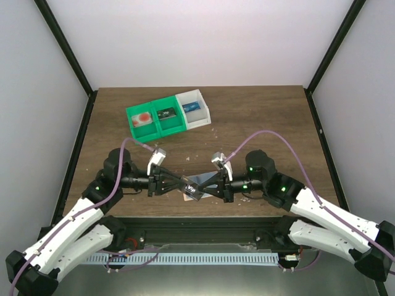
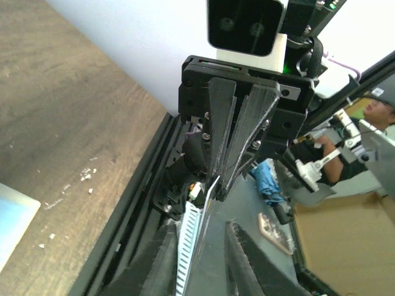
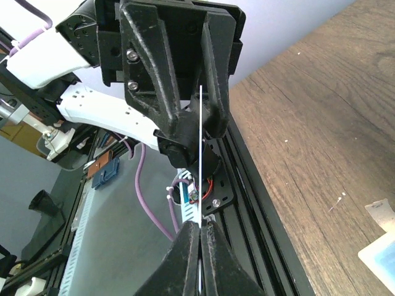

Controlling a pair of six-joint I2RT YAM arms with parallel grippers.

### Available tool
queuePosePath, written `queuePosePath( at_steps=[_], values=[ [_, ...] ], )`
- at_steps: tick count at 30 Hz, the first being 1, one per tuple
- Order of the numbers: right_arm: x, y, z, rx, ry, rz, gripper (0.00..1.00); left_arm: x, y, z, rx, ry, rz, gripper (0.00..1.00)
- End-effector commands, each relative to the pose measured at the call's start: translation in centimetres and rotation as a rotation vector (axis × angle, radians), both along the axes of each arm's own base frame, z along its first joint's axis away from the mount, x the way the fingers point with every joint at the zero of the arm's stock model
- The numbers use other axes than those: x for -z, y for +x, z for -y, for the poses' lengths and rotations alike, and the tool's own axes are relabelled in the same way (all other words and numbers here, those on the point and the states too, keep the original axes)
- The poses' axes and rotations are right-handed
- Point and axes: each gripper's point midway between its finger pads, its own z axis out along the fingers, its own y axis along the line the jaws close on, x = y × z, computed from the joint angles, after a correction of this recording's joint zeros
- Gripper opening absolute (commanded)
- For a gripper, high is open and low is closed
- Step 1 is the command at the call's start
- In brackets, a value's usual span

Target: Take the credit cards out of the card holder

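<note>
From above, the left tool (image 1: 177,183) and right tool (image 1: 207,186) meet nose to nose over the near edge of the tabletop (image 1: 265,123), a thin credit card (image 1: 192,190) bridging them, seemingly for a hand-over. The left wrist view shows its fingers (image 2: 162,264) narrowly parted and the light blue card (image 2: 11,222) holder lying flat on the wood. The right wrist view shows its tool clamped on the credit card's edge.
</note>
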Motion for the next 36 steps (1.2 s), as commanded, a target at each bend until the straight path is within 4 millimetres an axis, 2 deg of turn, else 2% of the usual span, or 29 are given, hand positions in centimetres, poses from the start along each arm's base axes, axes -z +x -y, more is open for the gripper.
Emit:
queuePosePath(
  at_steps=[1,4,6,7,9,12,16,18,21,25,29,32,36],
  values=[
    [-2.2,-0.5,0.3,-0.024,0.03,0.048,0.0,-0.3,-0.5,0.0,0.043,-0.009,0.018,0.17],
    [-2.0,-0.5,0.2,-0.031,0.025,0.042,0.01,-0.7,-0.4,0.0,0.039,-0.026,0.028,0.0],
    [-2.1,-0.2,0.2,-0.012,0.023,0.048,0.01,-0.8,0.1,0.0,0.016,-0.028,0.038,0.0],
    [-2.2,0.1,0.3,0.008,0.022,0.053,0.07,-0.6,0.6,-0.1,-0.014,-0.022,0.044,0.0],
    [-2.6,0.8,0.6,0.062,0.032,0.073,0.42,0.0,2.2,-0.6,-0.105,0.0,0.045,0.0],
    [-3.3,1.9,1.7,0.17,0.06,0.104,0.61,0.4,4.8,-1.8,-0.223,-0.004,0.015,0.0],
    [-4.6,2.3,3.3,0.263,0.121,0.139,0.98,0.8,9.1,-3.5,-0.399,0.017,-0.028,0.0],
    [-4.7,2.4,3.7,0.287,0.136,0.135,1.0,0.8,11.5,-4.6,-0.498,0.022,-0.053,0.0],
    [-4.2,2.2,3.9,0.293,0.146,0.111,1.0,1.1,15.9,-7.2,-0.688,0.023,-0.119,0.0],
    [-3.5,2.1,4.0,0.298,0.149,0.069,1.0,3.1,21.9,-12.0,-0.946,-0.008,-0.245,0.0],
    [-3.0,1.9,4.1,0.297,0.152,0.023,1.0,4.5,27.4,-15.1,-1.087,0.009,-0.26,0.0],
    [-3.0,1.7,4.2,0.297,0.158,0.006,1.0,5.8,31.3,-15.9,-1.106,0.017,-0.291,0.0],
    [-3.3,1.6,4.2,0.291,0.178,-0.007,1.0,6.0,35.5,-15.1,-1.053,-0.012,-0.311,0.0]
  ],
)
